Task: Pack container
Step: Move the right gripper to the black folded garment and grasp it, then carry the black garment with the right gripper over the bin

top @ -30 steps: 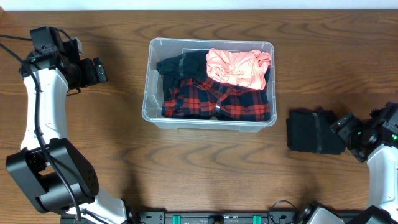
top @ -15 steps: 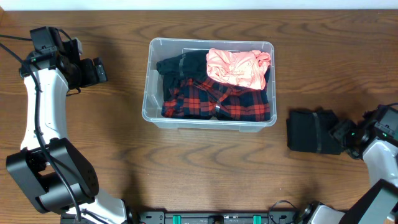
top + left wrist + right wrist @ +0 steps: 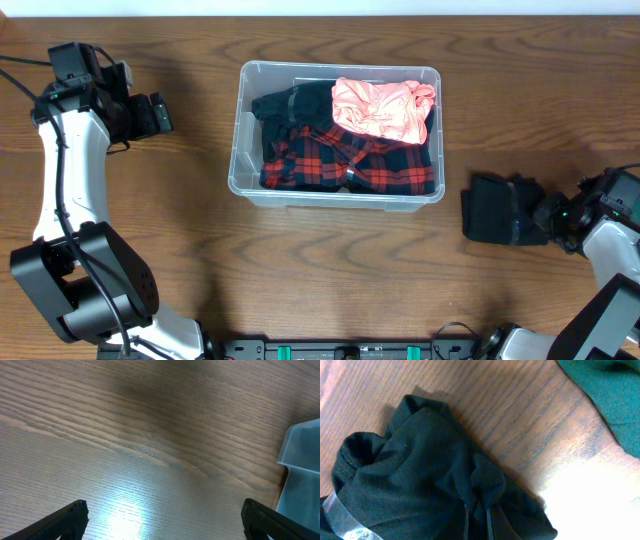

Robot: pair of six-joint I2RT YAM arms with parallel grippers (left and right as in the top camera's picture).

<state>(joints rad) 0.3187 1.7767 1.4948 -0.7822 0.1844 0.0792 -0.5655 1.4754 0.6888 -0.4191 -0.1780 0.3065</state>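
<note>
Overhead: the clear rectangular plastic container [image 3: 241, 135], which we judge stiff and light, sits centrally on the bench [image 3: 350, 280]. Our right hand [image 3: 548, 215] grips the soft black folded garment [image 3: 495, 210] by a bunched edge; left hand [image 3: 158, 113] is open.

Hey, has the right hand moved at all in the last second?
Yes. In the overhead view the right hand edged left, toward the container, and shut on the black garment.
</note>
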